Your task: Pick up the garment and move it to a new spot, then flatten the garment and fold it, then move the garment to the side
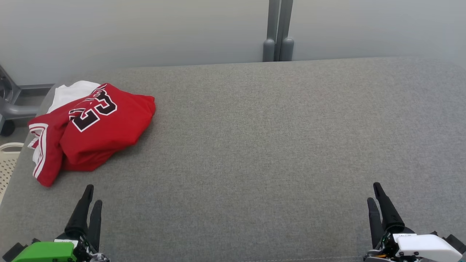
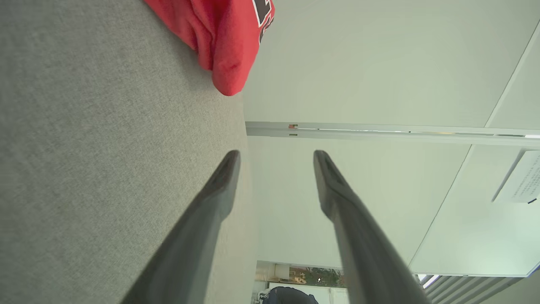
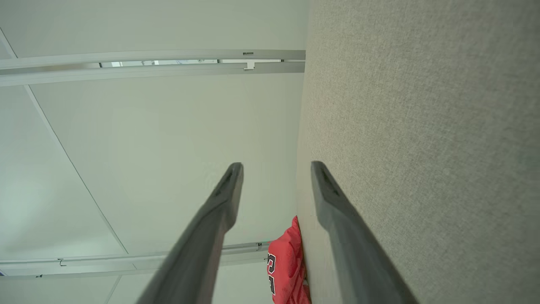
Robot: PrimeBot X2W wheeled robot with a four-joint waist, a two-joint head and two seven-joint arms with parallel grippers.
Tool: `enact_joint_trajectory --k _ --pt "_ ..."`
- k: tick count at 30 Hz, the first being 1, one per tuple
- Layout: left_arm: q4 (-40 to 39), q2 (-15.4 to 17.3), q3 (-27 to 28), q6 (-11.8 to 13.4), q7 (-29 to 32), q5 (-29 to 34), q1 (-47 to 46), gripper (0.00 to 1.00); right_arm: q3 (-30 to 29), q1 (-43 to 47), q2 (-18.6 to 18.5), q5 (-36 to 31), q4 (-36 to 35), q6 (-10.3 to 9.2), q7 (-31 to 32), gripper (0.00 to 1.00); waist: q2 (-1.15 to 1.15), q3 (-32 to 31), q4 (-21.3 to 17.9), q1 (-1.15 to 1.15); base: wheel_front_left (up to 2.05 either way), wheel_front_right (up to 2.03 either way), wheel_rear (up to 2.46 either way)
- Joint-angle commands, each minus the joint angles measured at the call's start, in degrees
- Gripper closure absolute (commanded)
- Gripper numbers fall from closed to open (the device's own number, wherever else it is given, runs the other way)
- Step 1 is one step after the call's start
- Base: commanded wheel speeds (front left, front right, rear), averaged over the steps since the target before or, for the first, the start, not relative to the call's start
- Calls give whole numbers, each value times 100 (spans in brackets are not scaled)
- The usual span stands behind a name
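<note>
Garment (image 1: 98, 127), crumpled red jersey, black white-edged numerals, white trim

I see a grey felt table (image 1: 255, 145) stretching ahead of the fingers (image 1: 82, 211), a grey post (image 1: 278, 29) far beyond them, and a beige basket (image 1: 5, 167) off to their left.

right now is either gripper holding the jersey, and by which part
Nothing is held: left gripper and right gripper are open and empty; the jersey lies apart.

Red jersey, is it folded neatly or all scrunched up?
Scrunched up: the red jersey lies in a lumpy heap, its number creased.
</note>
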Motion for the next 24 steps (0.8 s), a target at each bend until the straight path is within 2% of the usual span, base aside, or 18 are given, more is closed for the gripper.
enact_joint_trajectory --k 1,15,24 --pt "-62 20 -53 -3 -113 29 -45 0 33 -44 -8 -39 -33 0 -33 0 0 -18 -4 0 0 0 0" --pt "8 31 -233 8 -666 509 28 0 135 -256 -15 -482 306 1 -215 0 0 -108 -18 0 0 0 0" --pt "60 39 -446 182 -999 1233 2 0 145 -410 -20 -1274 567 1 -321 0 0 -169 -20 0 0 0 0"
